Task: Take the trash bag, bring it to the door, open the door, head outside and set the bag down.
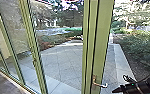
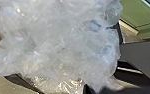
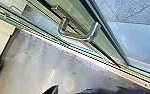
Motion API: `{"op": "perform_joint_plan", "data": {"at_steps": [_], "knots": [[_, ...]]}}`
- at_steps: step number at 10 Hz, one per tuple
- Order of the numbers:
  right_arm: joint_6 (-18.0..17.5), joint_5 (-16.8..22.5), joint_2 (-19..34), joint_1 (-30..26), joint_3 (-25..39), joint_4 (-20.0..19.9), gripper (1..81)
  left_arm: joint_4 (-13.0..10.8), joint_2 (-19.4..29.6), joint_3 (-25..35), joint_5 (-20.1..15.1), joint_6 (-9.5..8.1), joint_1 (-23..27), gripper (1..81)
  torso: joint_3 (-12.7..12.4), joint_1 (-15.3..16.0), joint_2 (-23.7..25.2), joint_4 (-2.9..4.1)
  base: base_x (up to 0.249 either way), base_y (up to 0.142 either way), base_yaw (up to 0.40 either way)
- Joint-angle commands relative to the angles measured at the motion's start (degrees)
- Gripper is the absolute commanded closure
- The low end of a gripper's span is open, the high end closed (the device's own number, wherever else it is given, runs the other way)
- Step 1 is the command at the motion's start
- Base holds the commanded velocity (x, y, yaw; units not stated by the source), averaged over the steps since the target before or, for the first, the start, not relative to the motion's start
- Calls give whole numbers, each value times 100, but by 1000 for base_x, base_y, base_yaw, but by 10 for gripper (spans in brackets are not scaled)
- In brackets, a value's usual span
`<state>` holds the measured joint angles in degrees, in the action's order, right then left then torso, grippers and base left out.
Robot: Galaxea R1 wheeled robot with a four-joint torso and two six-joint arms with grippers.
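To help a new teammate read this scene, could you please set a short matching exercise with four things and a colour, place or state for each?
1. trash bag
2. door handle
3. door frame
4. paving

A. green
B. outdoors, laid in slabs
C. crumpled, whitish and see-through
D. shiny, bent metal

Pairs: 1-C, 2-D, 3-A, 4-B

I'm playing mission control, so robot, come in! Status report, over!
Right gripper: near door handle, not touching. Trash bag: bunched up, close in left wrist view. Ahead: green door frame.
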<state>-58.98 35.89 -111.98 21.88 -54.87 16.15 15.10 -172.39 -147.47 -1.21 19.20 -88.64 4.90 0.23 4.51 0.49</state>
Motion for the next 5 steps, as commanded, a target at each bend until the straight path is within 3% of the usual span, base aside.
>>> {"op": "perform_joint_plan", "data": {"at_steps": [1,5], "knots": [[-298,-21,-317,-768,-303,99,10,36,-15,43,-380,-22,263,811,0,0,0,0,0,0,0],[-974,59,-881,-821,-857,107,10,45,-33,43,-380,-22,263,811,0,2,0,0,0,0,0]]}}
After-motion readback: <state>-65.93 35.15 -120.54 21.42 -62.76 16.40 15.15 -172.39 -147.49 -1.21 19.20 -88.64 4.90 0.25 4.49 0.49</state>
